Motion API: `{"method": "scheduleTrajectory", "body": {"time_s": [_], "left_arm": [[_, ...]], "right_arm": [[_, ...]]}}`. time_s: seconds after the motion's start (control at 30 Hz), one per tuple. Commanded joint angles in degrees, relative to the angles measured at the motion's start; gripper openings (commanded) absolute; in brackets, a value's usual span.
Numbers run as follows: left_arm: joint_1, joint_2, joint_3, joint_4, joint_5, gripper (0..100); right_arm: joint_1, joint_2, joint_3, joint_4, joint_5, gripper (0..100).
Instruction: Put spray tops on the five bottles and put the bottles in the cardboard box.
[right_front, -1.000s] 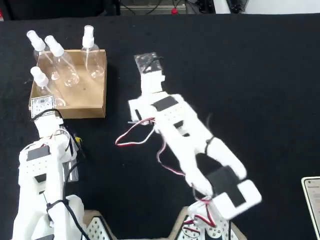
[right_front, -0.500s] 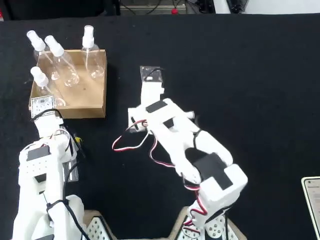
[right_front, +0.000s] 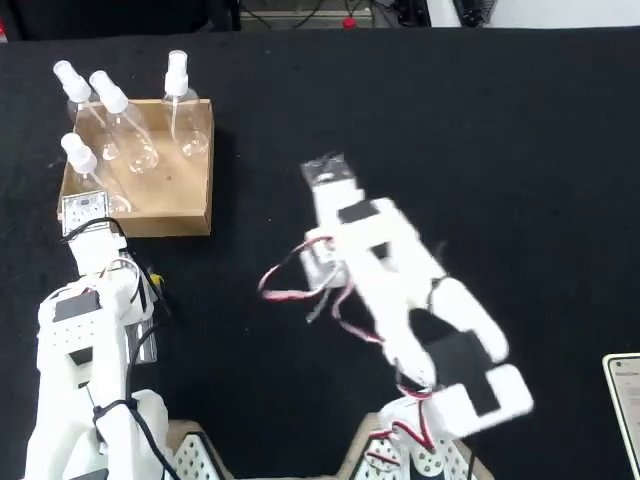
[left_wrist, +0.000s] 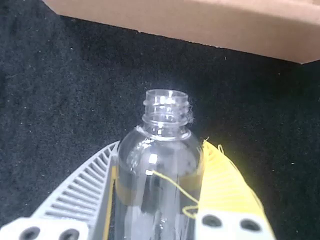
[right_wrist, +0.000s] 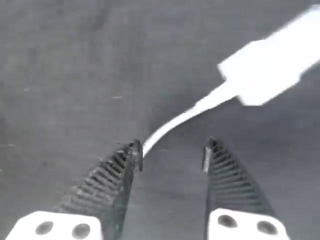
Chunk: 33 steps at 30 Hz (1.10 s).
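My right gripper (right_wrist: 172, 150) is spread, the tube of the spray top (right_wrist: 265, 70) at 1 fingertip. My left gripper (left_wrist: 161, 146) pinches 1 uncapped bottle (left_wrist: 165, 125).

Arms white w/ black servo blocks; right arm (right_front: 400, 290) red/white cables, left arm (right_front: 85, 330) black; left end effector (left_wrist: 161, 145) white + yellow ribbed fingers (left_wrist: 85, 190); right end effector (right_wrist: 172, 147) black ribbed.

Matt black table (right_front: 520, 150). Plain brown cardboard box (right_front: 170, 205). In it, clear bottles (right_front: 135, 150) with white tops (right_front: 177, 62). White arms (right_front: 400, 280), trailing red-and-white wires (right_front: 285, 293). On the left end effector (left_wrist: 162, 147), one ribbed finger white, the other yellow, around a clear bottle (left_wrist: 165, 107). Right end effector (right_wrist: 172, 150) black and ribbed, white at the base; near it a white top (right_wrist: 265, 70) with white tube.
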<state>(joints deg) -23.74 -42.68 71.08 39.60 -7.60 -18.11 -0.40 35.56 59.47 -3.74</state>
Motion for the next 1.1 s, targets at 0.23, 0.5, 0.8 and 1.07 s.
{"method": "scheduleTrajectory", "body": {"time_s": [0.23,0.5,0.8,1.07], "left_arm": [[-0.5,-1.2,-0.2,-1.1,0.4,8],[-0.5,-1.2,-0.1,-1.1,0.4,8],[-0.5,-1.2,-0.1,-1.1,0.4,8],[-0.5,-1.2,-0.1,-1.1,0.4,7]], "right_arm": [[10.1,-15.4,-3.8,4.1,-9.3,20.2],[9.3,-15.3,-4.1,-6.0,-26.8,30.7],[9.1,-7.3,-3.7,-15.2,-31.0,31.1],[6.1,1.5,-5.8,-15.5,-31.6,31.0]]}}
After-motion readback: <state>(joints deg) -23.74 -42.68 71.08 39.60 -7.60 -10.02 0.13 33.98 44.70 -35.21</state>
